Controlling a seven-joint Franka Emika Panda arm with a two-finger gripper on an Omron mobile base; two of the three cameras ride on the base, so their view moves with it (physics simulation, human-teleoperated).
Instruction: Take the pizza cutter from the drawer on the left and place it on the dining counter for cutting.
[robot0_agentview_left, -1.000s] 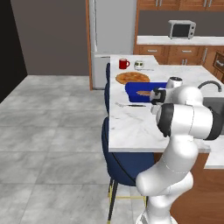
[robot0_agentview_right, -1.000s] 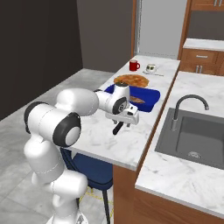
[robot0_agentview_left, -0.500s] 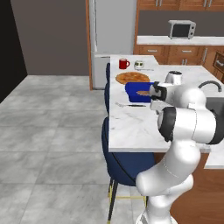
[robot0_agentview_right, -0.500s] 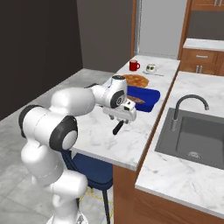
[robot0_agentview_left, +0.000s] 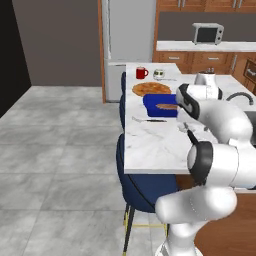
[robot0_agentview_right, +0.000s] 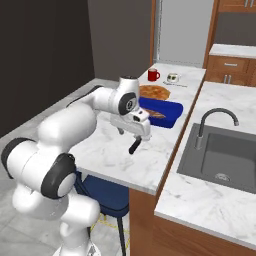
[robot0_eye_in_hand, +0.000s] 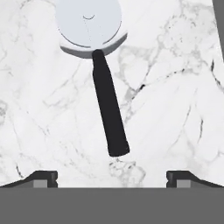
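The pizza cutter (robot0_eye_in_hand: 109, 109) lies flat on the white marble dining counter (robot0_eye_in_hand: 175, 87), its round silvery wheel away from the hand and its black handle pointing back toward it. My gripper (robot0_eye_in_hand: 112, 179) hangs just above the handle end, open, with nothing between its fingertips (robot0_eye_in_hand: 43, 178). From the right base view the gripper (robot0_agentview_right: 135, 136) points down over the dark handle of the cutter (robot0_agentview_right: 134, 146) near the middle of the dining counter (robot0_agentview_right: 115, 160). In the left base view the gripper (robot0_agentview_left: 186, 127) sits over the dining counter (robot0_agentview_left: 150, 145). The drawer is out of view.
Beyond the gripper stand a blue dish (robot0_agentview_right: 161, 113), a pizza (robot0_agentview_right: 154, 92) and a red mug (robot0_agentview_right: 153, 75). A knife (robot0_agentview_left: 149, 119) lies by the blue dish (robot0_agentview_left: 160, 106). A sink (robot0_agentview_right: 225, 155) with a faucet is to the right. Navy chairs (robot0_agentview_left: 142, 187) line the counter's left edge.
The jaws have spread wide and let go of the pizza cutter, which now rests on the marble. The hand has risen slightly above it.
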